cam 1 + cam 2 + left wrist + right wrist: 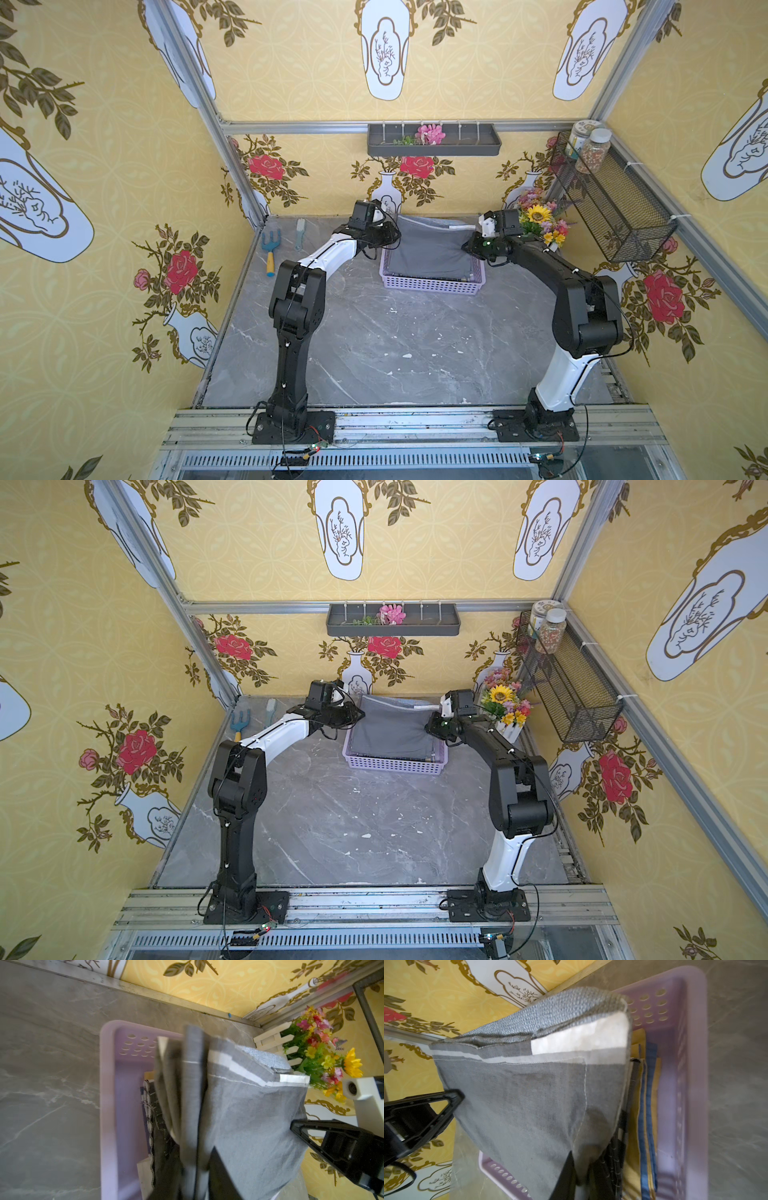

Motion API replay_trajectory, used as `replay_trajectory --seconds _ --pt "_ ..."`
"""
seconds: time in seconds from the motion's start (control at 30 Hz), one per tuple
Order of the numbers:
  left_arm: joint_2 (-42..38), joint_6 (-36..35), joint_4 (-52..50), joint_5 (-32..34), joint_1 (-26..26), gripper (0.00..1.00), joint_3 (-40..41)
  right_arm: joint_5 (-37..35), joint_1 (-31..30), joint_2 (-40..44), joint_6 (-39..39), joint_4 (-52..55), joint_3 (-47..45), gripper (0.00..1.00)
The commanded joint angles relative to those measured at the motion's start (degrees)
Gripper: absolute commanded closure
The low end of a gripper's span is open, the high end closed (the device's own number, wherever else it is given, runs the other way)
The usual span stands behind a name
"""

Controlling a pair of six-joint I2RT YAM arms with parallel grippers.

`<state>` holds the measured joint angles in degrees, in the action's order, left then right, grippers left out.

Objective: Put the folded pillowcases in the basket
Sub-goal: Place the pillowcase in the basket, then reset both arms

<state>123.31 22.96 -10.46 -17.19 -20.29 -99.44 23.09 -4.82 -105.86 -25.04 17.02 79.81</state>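
Where the pillowcase lies: the grey folded pillowcase [432,249] is over the lilac basket [432,287] and hides most of it. Its far edge pokes out past the far rim, toward the wall. It looks saggy and lifted up, not flat on the basket floor.
Where the basket stands: on the grey table [374,340], between the two arms.
What is under it: other folded cloths [648,1105], yellow and blue, lie in the basket.
Left end effector: the left end effector [392,237] is at the left edge of the pillowcase. Cloth hangs by its fingers, but the wrist view is blurry. I cannot tell if it is pinching or letting go.
Right end effector: the right end effector [467,248] is at the right edge. Cloth sits by its fingers too, and I cannot tell if they squeeze it.
Which way it runs: the pillowcase stretches side to side, from one end effector to the other. The long side of the basket runs the same way.
Which arm is nearer: neither one. Each is right at its own end.
What the next move turns on: I think the cloth has to go down and a bit toward the near rim, so the far edge drops inside.
Watch out for: the flowers [540,224] just beside the right arm.
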Motion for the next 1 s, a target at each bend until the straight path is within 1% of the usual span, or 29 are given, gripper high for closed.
replay_trajectory --seconds 0.0,0.03,0.07,0.17,0.2,0.3,0.4,0.43,0.47,0.6,0.7,0.87,0.97 --pt "-0.06 0.28 0.22 0.6 0.12 0.16 -0.89 -0.59 0.16 0.03 0.08 0.24 0.89 0.57" --pt "-0.32 0.25 -0.06 1.04 0.25 0.02 -1.17 -0.59 0.23 0.33 0.11 0.4 0.88 0.53" --pt "-0.66 0.33 -0.22 1.53 0.3 0.0 -1.27 -0.77 0.24 0.75 0.16 0.6 0.82 0.47" --pt "-2.15 0.69 -0.66 2.23 0.59 0.0 -1.33 -1.27 0.25 2.24 0.48 0.81 0.06 0.37" --pt "-2.79 0.73 -0.85 2.45 0.69 0.0 -1.2 -1.46 0.33 2.72 0.64 0.82 -0.23 0.28" --pt "-5.65 0.69 -0.59 3.82 0.78 0.0 0.66 -2.15 0.47 4.77 0.86 0.81 -1.58 0.25" --pt "-9.74 0.86 1.13 5.27 0.85 0.0 4.63 -2.82 0.73 7.53 0.97 0.65 -3.32 0.24" --pt "-11.45 0.94 2.01 5.68 0.86 0.0 6.53 -3.23 0.71 8.67 0.99 0.5 -4.02 0.08" --pt "-13.16 1.07 2.97 6.02 0.83 0.0 8.36 -3.6 0.77 10.01 1.11 0.27 -4.87 0.03" --pt "-20.72 1.04 7.68 8.01 0.87 0.0 17.06 -5.15 0.81 15.6 2.03 -0.24 -7.97 0.03" --pt "-27.76 0.51 12.69 9.76 0.87 0.0 25.58 -6.06 0.93 21.19 3.31 -1.47 -11.1 0.03" --pt "-40.22 -1.65 21.22 12.14 0.86 0.0 39.67 -7.76 0.82 32.12 6.46 -5.95 -18.92 0.03" --pt "-47.63 -3.06 25.27 16.08 0.82 0.0 47.31 -9.43 0.71 39.41 8.35 -10.38 -25.18 0.03"
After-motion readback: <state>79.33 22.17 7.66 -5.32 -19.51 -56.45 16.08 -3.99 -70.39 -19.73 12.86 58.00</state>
